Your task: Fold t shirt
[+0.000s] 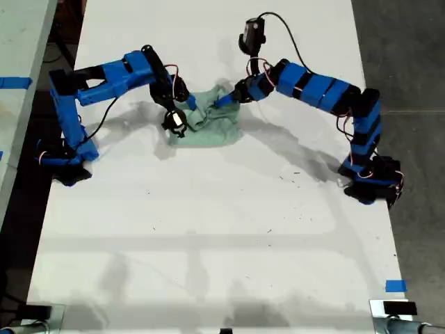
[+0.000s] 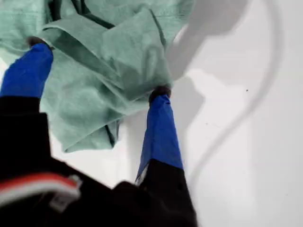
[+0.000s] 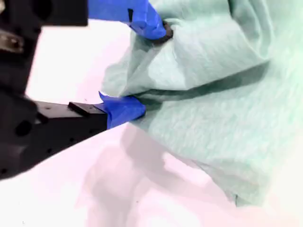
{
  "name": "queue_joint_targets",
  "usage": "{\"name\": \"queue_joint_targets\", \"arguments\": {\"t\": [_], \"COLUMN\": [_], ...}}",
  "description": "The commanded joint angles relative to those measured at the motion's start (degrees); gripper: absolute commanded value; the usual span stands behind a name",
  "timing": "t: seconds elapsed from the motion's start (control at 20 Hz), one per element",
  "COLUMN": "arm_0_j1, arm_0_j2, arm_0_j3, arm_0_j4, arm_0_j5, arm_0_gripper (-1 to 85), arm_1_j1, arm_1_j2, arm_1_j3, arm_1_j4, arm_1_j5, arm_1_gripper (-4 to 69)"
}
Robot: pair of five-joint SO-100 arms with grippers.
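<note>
Jaws on both arms stand parted with cloth between them, neither pair closed to a pinch. On the white surface (image 1: 222,229), the arm (image 1: 111,76) based at the exterior view's left and the other arm (image 1: 313,87) based at the exterior view's right reach inward and meet over the t shirt (image 1: 208,125). The wrist views do not let me say which of the two is first or second. The t shirt lies as a folded mint bundle in the far half of the surface, about midway between the two bases. It is bunched enough that no clear long axis or neckline can be read. One arm's tip sits on its edge toward the exterior view's left, the other on its far edge toward the exterior view's right, so both are equally close and the cloth lies directly under and ahead of each. My first gripper (image 2: 100,68) is part open, straddling a raised fold, with each of its fingertips (image 2: 161,92) resting on fabric and bare surface beside the bundle. My second gripper (image 3: 147,70) is open more widely, with a ridge of the cloth's edge between its fingertips (image 3: 130,109), both touching it, and the lower one down at the surface. I judge that both arms drawing away from the cloth would come next, and that the t shirt is already folded and will be left so.
</note>
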Motion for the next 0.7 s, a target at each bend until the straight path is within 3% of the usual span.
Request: {"name": "queue_joint_targets", "arguments": {"t": [0.0, 0.35, 0.45, 0.55, 0.65], "arm_0_j1": [0.35, -0.09, 8.09, 18.19, 25.75], "arm_0_j2": [10.2, 49.31, 54.84, 60.73, 71.19], "arm_0_j3": [-10.2, 6.33, 9.49, 12.66, 20.3], "arm_0_j4": [11.25, 11.43, 11.43, 10.2, 4.83], "arm_0_j5": [-3.43, -8.35, -14.06, -21.27, -25.66], "arm_0_gripper": [21.7, 16.8, 16.2, 15.0, 4.5], "arm_1_j1": [0.79, 3.6, 0.7, -3.69, -7.82], "arm_1_j2": [15.64, 50.01, 60.12, 73.92, 85.17], "arm_1_j3": [-3.52, 1.41, 3.25, 12.83, 22.94], "arm_1_j4": [6.94, 28.92, 34.8, 34.89, 34.8], "arm_1_j5": [1.05, 7.47, 10.11, 14.68, 19.34], "arm_1_gripper": [42.0, 37.7, 36.1, 32.6, 26.2]}}
